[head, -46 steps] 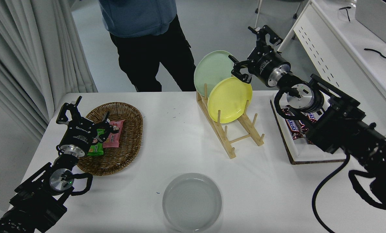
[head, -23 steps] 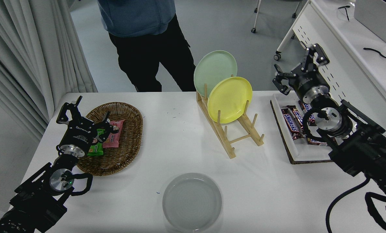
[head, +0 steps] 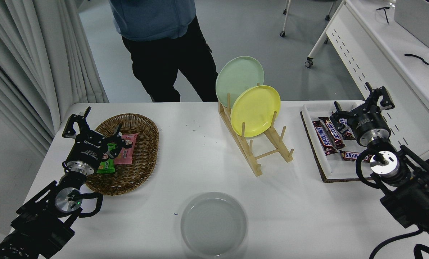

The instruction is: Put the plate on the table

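Right tool [head: 362,104]: fingers spread, empty, poised over white tray [head: 317,108] of chocolate bars, far right | Left tool [head: 92,124]: parked near left above oval wicker basket [head: 142,158], fingers spread | Round pale grey-white plate [head: 213,225]: flat on smooth white tabletop [head: 185,158], near centre edge | Wooden peg rack [head: 257,151]: holds glossy yellow plate [head: 255,110] and mint-green plate [head: 238,77] upright
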